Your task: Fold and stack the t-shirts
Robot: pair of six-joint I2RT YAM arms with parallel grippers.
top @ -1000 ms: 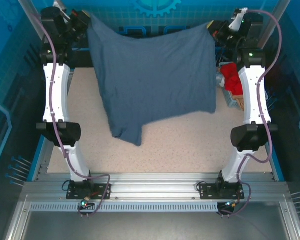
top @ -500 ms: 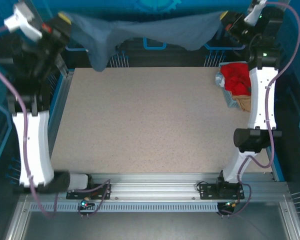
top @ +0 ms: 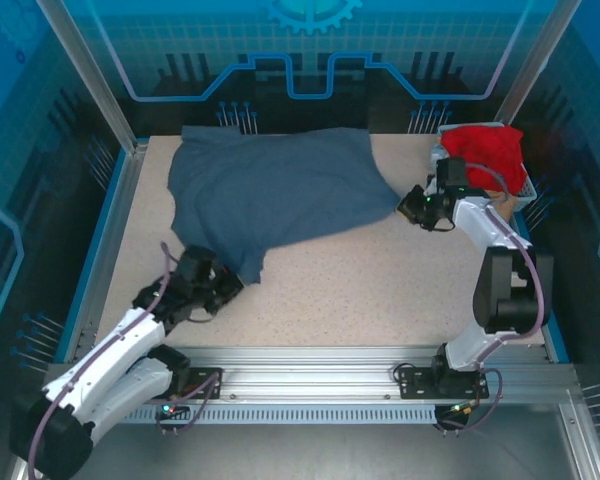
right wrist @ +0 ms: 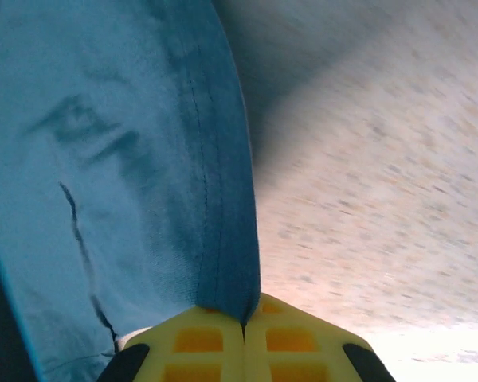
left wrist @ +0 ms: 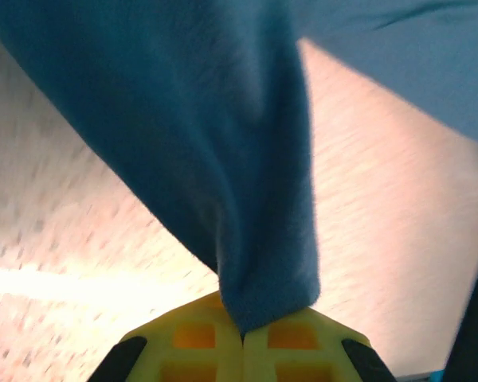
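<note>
The slate-blue t-shirt (top: 280,190) lies spread on the tabletop (top: 380,290), left of the basket (top: 525,188) holding the red t-shirt (top: 485,150). The left tool (top: 220,288) is clamped tight on the corner farthest from the basket, and the right tool (top: 412,205) on the corner nearest it. This looks like the laying-flat step. Next comes letting go and smoothing the bunched edge before any fold.

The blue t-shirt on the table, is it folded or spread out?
Spread out, unfolded. The slate-blue t-shirt lies loose and rumpled across the table, the left gripper and right gripper each shut on an edge.
</note>
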